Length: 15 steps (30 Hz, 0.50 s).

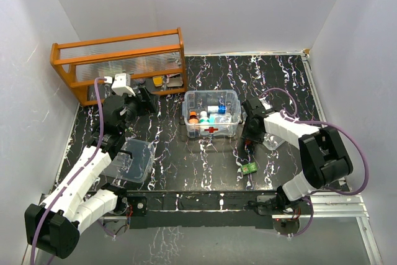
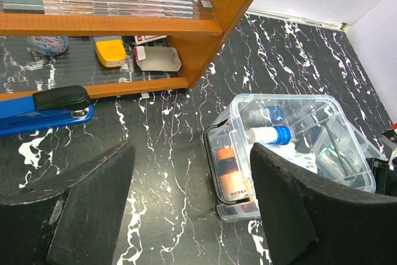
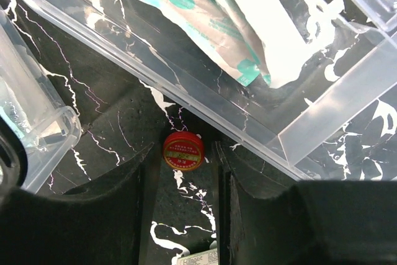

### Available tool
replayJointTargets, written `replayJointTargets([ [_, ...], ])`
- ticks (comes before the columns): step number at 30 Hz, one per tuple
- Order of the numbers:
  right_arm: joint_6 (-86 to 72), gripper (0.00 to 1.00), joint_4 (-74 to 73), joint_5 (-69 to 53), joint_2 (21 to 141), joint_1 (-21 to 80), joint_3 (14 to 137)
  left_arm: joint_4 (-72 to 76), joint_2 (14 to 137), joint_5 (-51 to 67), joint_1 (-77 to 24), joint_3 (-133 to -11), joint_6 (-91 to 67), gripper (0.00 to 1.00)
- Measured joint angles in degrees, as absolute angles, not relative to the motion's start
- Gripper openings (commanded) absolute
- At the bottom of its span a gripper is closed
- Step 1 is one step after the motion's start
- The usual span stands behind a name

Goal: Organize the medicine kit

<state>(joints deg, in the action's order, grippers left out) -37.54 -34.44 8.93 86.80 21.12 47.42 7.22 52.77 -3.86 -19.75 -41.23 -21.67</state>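
So, top view: the medicine kit [image 1: 211, 114] stands lidless on the counter [image 1: 198, 166], a few bottles [image 1: 193, 117] already in, its lid [image 1: 132, 161] lying apart. Left wrist: the left fingers [image 2: 93, 209] are spread, holding nothing, kit ahead to their right. Right wrist: the right fingers [image 3: 127, 215] are closing, straddling a red tin [image 3: 183, 151], not yet gripping it. I'd guess that tin and the sachet [image 3: 236, 23] beyond them still need packing.

Black marbled table [image 1: 186, 169] carries medicine kit [image 1: 214, 130], lid [image 1: 139, 156], orange rack [image 1: 124, 58], perhaps a green packet [image 1: 250, 167].
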Motion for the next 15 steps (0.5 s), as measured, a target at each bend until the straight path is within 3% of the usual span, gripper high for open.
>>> replayJointTargets([
  [5, -37.5, 0.28, -34.5, 11.2, 87.9, 22.3, 48.2, 7.2, 52.8, -3.9, -19.7, -41.2, -21.7, 0.73],
  [9, -37.5, 0.16, -34.5, 12.0, 88.0, 22.5, 48.3, 7.2, 52.8, -3.9, -19.7, -41.2, -21.7, 0.73],
  [15, -37.6, 0.14, -34.4, 12.1, 87.9, 22.7, 48.3, 7.2, 52.7, -3.9, -19.7, -41.2, -21.7, 0.73],
])
